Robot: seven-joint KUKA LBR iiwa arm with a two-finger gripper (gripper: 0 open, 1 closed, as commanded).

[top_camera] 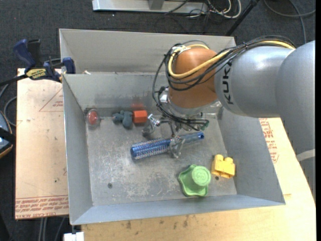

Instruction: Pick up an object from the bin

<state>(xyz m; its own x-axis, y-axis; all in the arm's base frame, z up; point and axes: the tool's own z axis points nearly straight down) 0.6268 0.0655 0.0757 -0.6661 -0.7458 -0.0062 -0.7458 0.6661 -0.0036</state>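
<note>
Nearest of all, by the near wall of the bin (75,134), lies one green scalloped cap (194,181), and just to its right, a little farther in, one yellow toy brick (223,166). Six loose things lie in the bin, one of each kind: the cap, the brick, one blue brush (159,145), one orange block (140,116), one dark grey-blue lump (123,119) and one small red round piece (93,117).

Those last three sit in a row along the far side. The red piece is leftmost and apart from the others, while the lump and the block are just beside each other.

At mid-floor the brush lies flat and slanted, with its bristled head to the left and nearer and its handle running right and slightly farther.

From the right, the silver arm (266,84) with its orange cover (193,77) hangs over the bin's middle. The pincer (163,137) stands wide, its two metal tips apart. One tip is just on the far side of the bristled head, and the other is at the brush's neck, touching it or very nearly. The brush thus lies directly under and just near of the pincer, not lifted.
</note>
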